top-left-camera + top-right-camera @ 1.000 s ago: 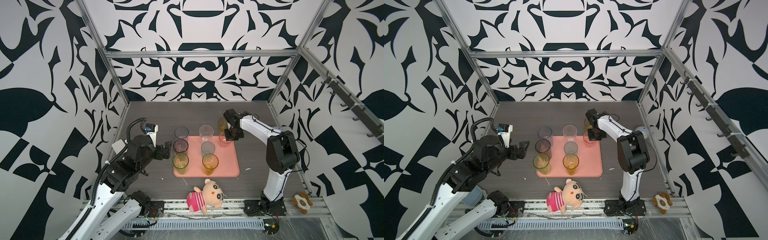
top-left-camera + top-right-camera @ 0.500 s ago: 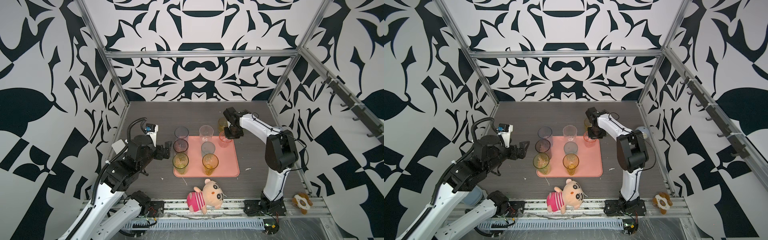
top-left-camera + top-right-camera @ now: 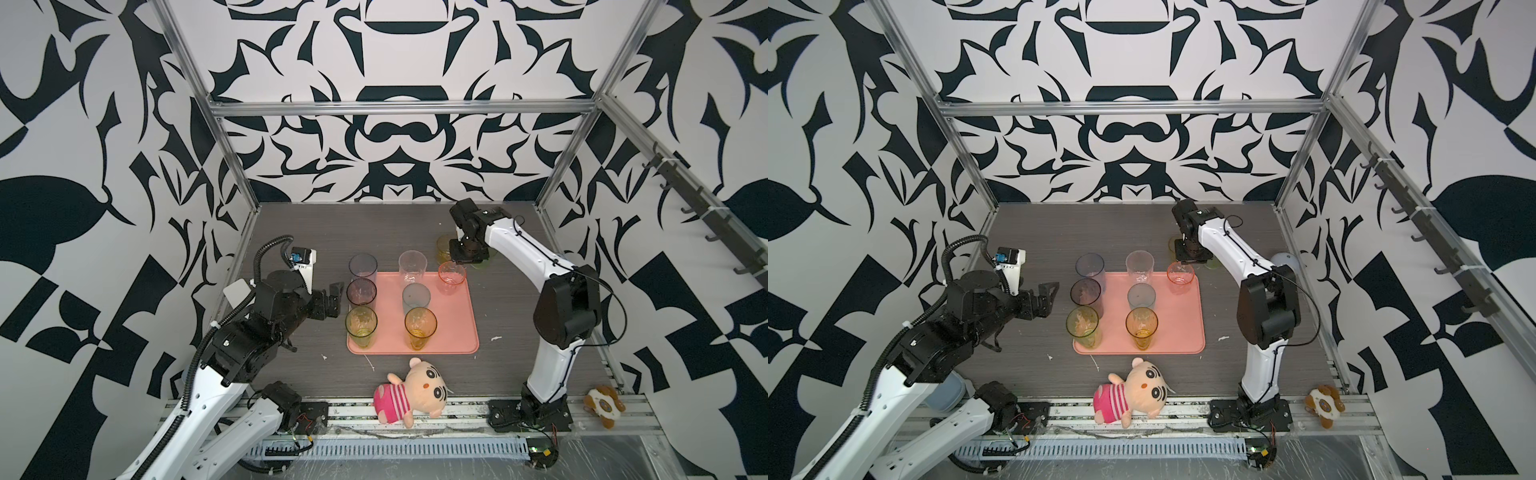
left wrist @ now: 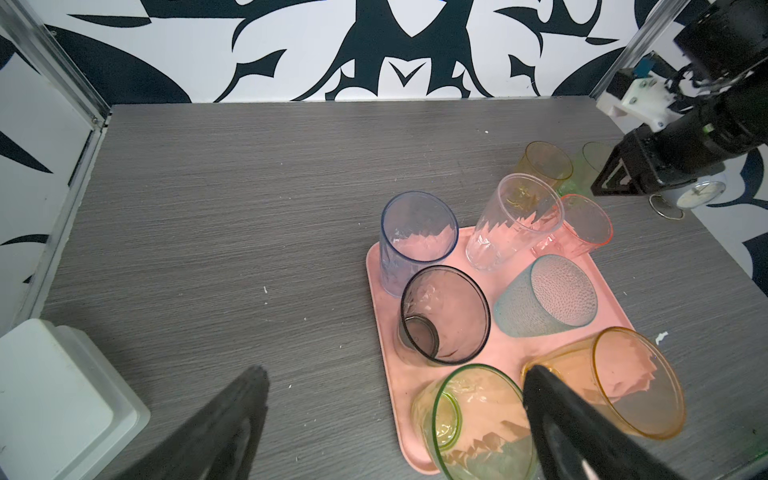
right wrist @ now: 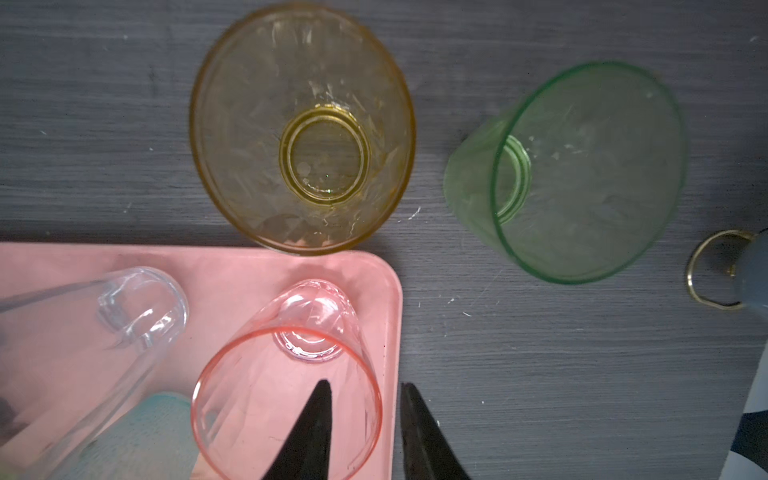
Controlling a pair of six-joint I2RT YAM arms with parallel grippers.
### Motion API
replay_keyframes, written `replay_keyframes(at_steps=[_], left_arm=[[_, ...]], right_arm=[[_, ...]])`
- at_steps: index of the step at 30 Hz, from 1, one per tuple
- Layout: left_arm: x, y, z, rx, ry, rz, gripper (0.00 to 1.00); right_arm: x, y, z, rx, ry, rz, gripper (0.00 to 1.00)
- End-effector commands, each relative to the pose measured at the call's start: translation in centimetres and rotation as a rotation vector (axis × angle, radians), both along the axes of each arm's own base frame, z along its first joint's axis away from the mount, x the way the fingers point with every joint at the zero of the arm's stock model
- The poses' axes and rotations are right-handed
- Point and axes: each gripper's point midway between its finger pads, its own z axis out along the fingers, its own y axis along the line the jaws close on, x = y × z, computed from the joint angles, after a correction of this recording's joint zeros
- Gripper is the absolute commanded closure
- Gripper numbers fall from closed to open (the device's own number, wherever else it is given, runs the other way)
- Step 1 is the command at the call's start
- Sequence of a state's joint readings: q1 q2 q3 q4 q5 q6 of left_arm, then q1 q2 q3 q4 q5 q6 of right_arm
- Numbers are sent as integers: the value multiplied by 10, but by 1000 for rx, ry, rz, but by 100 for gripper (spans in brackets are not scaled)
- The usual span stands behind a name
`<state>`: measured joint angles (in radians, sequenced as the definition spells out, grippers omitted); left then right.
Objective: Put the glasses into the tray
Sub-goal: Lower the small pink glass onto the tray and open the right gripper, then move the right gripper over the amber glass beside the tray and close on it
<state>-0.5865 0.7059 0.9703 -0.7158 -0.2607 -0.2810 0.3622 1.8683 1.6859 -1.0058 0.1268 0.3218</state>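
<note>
Walls [image 3: 395, 137] wearing bold black-and-white leaf pattern, closing in bench [image 3: 374, 224] on three sides. Aluminium frame [image 3: 399, 107] running up wall corners and across back wall. Bench showing dark grey wood-grain, carrying small white scuffs. Dark hook rail [image 3: 698, 189] slanting along wall on right in both top views. White slotted cable duct [image 3: 395, 451] lying along front edge. Even light falling, casting soft shadows.

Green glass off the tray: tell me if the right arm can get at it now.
Probably yes. The green glass stands upright close by, apart from the yellow glass, its rim unobstructed. The right pincer is part open and clear of the pink glass rim.
</note>
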Motion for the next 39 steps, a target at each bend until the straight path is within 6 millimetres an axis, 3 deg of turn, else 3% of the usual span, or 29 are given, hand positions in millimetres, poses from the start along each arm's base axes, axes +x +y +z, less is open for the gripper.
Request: replay_keyframes(at_steps=[1,7,14,31,39], left_arm=[[-2,1,-8,1,19,1,1],[-2,1,-8,1,19,1,1],[-2,1,-9,3,22,3,1],[0,2,-10,11,29,12,1],[1,3,-9,9,24,19,0]], right_arm=[[5,-6,41,-9,-94,8,68],[21,-7,54,-13,-156,19,67],[40,-10,53,21,-170,11,66],[75,-12,12,99,-97,-24,63],[82,-17,-3,59,-43,-37,61]])
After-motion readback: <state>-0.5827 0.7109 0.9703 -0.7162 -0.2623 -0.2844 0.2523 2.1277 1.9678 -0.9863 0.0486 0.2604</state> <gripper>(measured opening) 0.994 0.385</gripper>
